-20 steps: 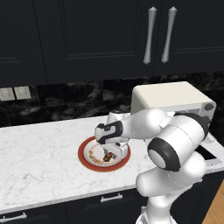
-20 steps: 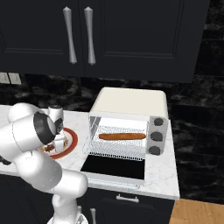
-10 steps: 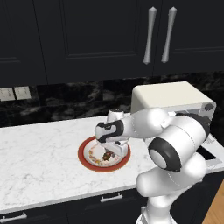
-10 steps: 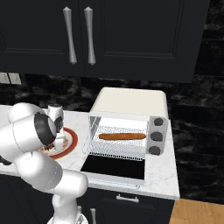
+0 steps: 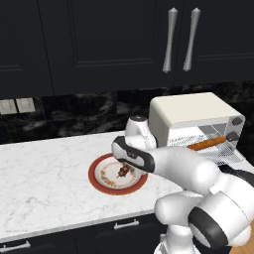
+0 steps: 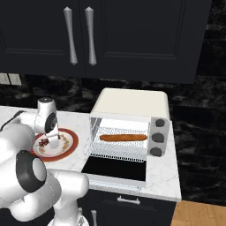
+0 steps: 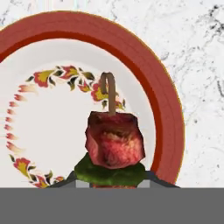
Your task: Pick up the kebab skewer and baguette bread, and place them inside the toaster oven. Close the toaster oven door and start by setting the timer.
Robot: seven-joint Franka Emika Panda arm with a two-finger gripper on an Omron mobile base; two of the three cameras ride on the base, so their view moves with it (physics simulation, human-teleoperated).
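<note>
Kebab skewer (image 7: 114,144) sits pinched in the closed end effector (image 5: 124,171) over the red-rimmed plate (image 5: 97,179); no writing readable.

The gripper (image 5: 124,168) hangs low over the red-rimmed plate (image 5: 99,184) on the white marble counter (image 5: 44,173), apparently closed on the kebab skewer (image 5: 122,171), though the small dark chunks are hard to make out. To the right, the baguette bread (image 5: 207,143) lies on the rack inside the toaster oven (image 5: 188,110)
</note>
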